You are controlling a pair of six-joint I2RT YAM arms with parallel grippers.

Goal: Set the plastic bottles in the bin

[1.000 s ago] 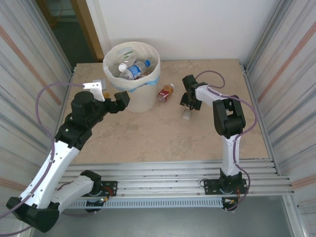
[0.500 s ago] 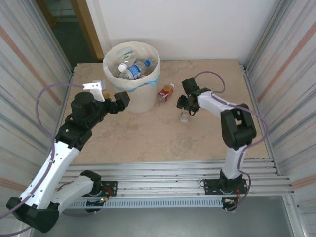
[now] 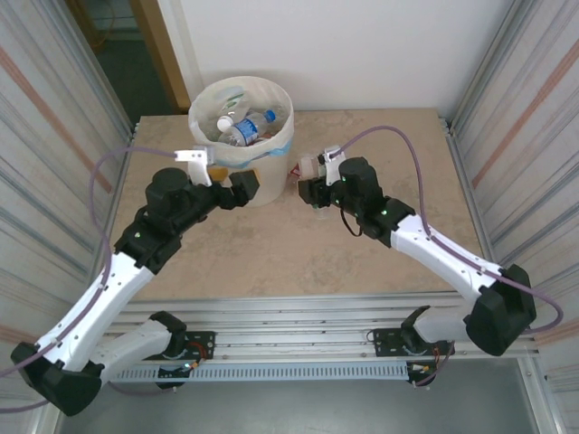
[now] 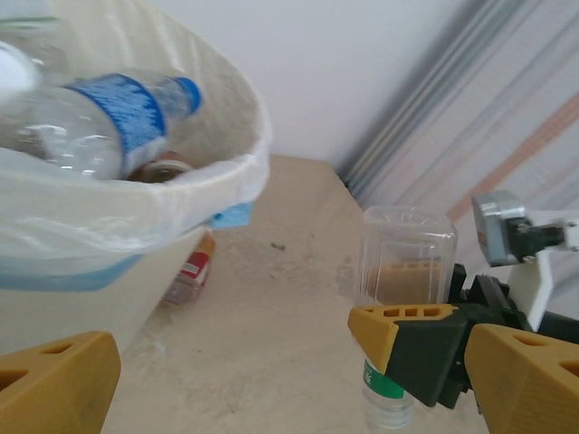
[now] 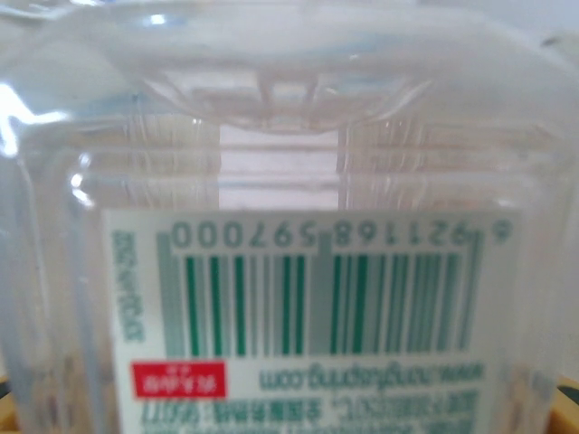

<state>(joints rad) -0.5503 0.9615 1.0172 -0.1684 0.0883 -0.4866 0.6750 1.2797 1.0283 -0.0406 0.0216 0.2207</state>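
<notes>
Gripping a clear bottle (image 3: 309,168), the right hand (image 3: 317,187) is beside the bin (image 3: 264,183); left hand (image 3: 237,186) gapes wide, empty.

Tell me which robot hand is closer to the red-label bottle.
Right. The right gripper, holding a clear bottle, is beside the red-label bottle; the left gripper is by the bin.
</notes>
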